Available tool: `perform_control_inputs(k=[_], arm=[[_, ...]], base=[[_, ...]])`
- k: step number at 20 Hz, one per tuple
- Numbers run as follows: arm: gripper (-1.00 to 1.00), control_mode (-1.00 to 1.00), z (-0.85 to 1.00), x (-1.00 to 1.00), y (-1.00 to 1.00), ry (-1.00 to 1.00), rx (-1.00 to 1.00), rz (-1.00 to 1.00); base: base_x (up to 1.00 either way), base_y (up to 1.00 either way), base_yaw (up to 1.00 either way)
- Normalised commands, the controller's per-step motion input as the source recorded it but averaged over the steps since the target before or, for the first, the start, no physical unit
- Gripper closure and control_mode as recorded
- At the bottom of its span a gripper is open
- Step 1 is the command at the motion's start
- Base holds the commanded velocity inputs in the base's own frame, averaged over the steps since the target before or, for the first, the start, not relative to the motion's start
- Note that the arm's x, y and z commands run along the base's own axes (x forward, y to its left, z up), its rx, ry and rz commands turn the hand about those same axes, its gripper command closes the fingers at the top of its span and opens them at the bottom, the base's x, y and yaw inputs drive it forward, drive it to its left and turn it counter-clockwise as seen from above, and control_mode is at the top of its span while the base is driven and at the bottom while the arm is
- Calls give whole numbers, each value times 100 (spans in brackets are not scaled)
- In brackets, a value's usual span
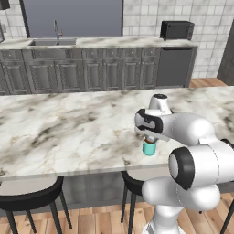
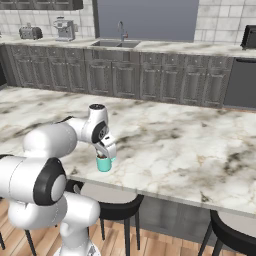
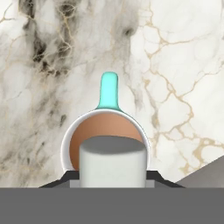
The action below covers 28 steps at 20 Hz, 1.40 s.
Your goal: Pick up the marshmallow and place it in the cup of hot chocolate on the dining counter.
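The marshmallow (image 3: 112, 162), a white soft-edged block, sits between my gripper's (image 3: 112, 180) two dark fingertips, which are shut on it. Directly below it stands the cup of hot chocolate (image 3: 70, 142), white inside with brown drink and a teal handle pointing away. From the base views the teal cup (image 1: 149, 148) (image 2: 104, 164) stands near the front edge of the marble dining counter (image 1: 68, 128) (image 2: 190, 145). My gripper (image 1: 149, 138) (image 2: 105, 154) hangs just above its rim, pointing down. The marshmallow is too small to make out in the base views.
Black stools (image 1: 32, 196) (image 2: 117, 205) stand under the counter's front edge. Behind is a grey-cabinet counter with a sink (image 1: 52, 42), a black toaster oven (image 1: 177, 30), a coffee machine (image 2: 64, 29) and a toaster (image 2: 31, 32).
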Motion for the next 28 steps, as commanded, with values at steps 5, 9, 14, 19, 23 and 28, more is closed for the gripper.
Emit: perform_control_inputs(k=[5, 9, 14, 19, 23, 28], arm=[[100, -100, -9, 12, 0, 4, 0, 0], [100, -100, -6, 15, 0, 5, 0, 0], [-100, -100, -2, 9, 2, 5, 0, 0], [-100, -100, 0, 0, 0, 3, 0, 2], [-100, -100, 0, -14, 0, 0, 0, 6], [-100, -100, 8, -8, 0, 0, 0, 7]], base=[[0, 0, 0], [0, 0, 0], [0, 0, 0], [0, 0, 0], [0, 0, 0], [0, 0, 0]])
